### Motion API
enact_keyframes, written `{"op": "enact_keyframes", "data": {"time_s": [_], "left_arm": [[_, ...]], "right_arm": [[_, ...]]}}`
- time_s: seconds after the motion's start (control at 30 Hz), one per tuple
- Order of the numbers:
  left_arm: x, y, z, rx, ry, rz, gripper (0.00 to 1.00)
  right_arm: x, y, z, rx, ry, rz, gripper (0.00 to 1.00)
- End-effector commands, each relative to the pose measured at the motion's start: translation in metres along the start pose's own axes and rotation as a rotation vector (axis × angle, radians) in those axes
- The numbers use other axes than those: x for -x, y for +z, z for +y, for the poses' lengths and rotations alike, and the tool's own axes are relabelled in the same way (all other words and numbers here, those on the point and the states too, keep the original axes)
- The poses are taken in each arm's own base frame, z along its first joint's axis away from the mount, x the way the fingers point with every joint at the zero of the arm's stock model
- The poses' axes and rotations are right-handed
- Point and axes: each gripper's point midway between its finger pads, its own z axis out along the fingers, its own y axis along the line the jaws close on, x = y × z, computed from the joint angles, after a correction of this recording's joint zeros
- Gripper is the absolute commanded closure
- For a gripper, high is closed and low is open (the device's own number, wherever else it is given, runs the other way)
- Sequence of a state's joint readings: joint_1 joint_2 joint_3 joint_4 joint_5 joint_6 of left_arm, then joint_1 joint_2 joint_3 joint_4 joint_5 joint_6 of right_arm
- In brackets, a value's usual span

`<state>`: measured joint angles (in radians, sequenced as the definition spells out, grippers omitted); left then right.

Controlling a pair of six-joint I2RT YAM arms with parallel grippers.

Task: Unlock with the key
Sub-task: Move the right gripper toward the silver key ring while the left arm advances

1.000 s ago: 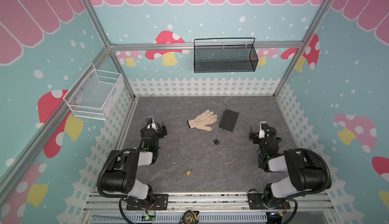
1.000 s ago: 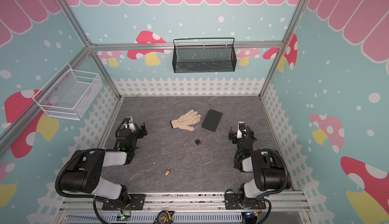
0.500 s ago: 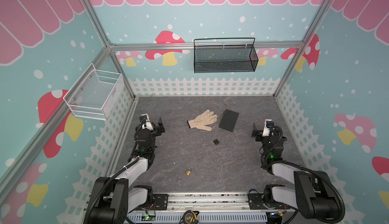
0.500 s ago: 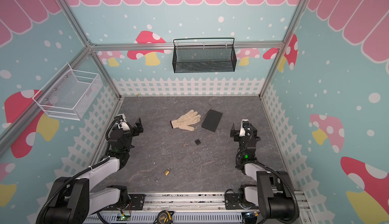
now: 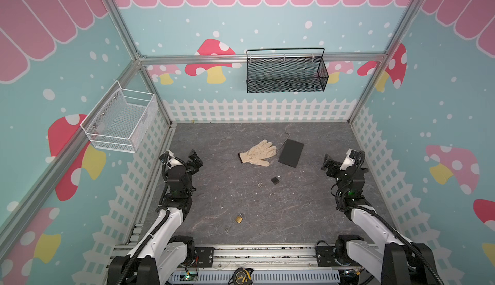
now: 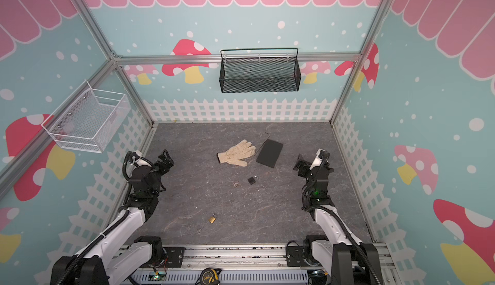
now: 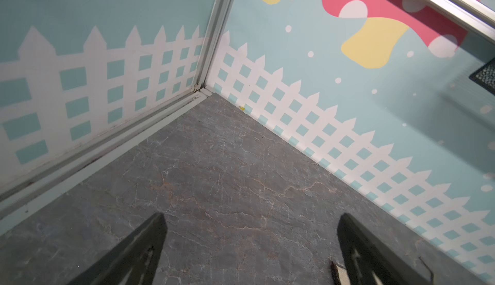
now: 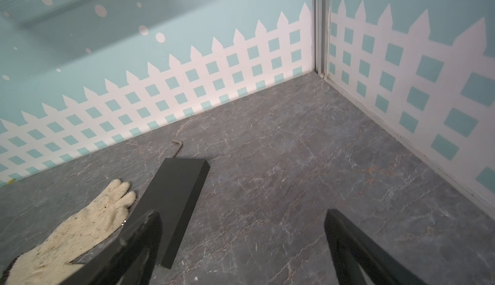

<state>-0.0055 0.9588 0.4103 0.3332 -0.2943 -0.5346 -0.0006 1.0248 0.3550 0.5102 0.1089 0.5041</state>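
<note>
Nothing is grasped, so this reads as the opening reach: the left gripper [image 5: 194, 160] and right gripper [image 5: 328, 165] hover at the left and right sides of the tabletop [image 5: 294, 211], jaws apart and empty. A black padlock [image 5: 275, 180] lies mid-table with a ringed key [image 5: 259, 185] just left of it. A brass padlock [image 5: 239, 218] and a second ringed key [image 5: 227, 230] lie nearer. Next, one arm probably must pinch a flat key while the other steadies its lock.

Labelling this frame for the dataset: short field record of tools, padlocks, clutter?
left tool: open, empty, left side
right tool: open, empty, right side
black padlock: mid-scene, small metal ring lying apart beside it
brass padlock: nearer the robot, second metal ring close by
clutter: knit glove, black block, hex key beside the block
task: no key held yet
</note>
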Motion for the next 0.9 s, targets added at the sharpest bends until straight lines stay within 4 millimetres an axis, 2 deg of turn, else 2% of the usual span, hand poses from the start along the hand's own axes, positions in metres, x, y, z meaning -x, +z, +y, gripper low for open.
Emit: {"op": "enact_keyframes", "data": {"time_s": [0.0,0.3,0.5,0.77,0.87], "left_arm": [[-0.007,-0.002,0.004,0.041,-0.081,0.092,0.00],[-0.025,-0.014,-0.016,-0.035,-0.088,0.269,0.00],[-0.045,-0.028,-0.047,-0.151,-0.072,0.371,0.00],[-0.072,-0.054,-0.073,-0.209,-0.001,0.453,0.00],[-0.083,-0.061,-0.079,-0.220,0.007,0.481,0.00]], "right_arm": [[-0.010,0.000,0.004,0.013,0.058,0.092,0.02],[-0.019,0.000,0.044,0.197,0.058,0.237,0.02],[-0.028,-0.003,0.086,0.295,-0.005,0.346,0.02],[-0.061,-0.012,0.153,0.388,-0.166,0.519,0.02],[-0.082,-0.019,0.174,0.422,-0.205,0.590,0.02]]}}
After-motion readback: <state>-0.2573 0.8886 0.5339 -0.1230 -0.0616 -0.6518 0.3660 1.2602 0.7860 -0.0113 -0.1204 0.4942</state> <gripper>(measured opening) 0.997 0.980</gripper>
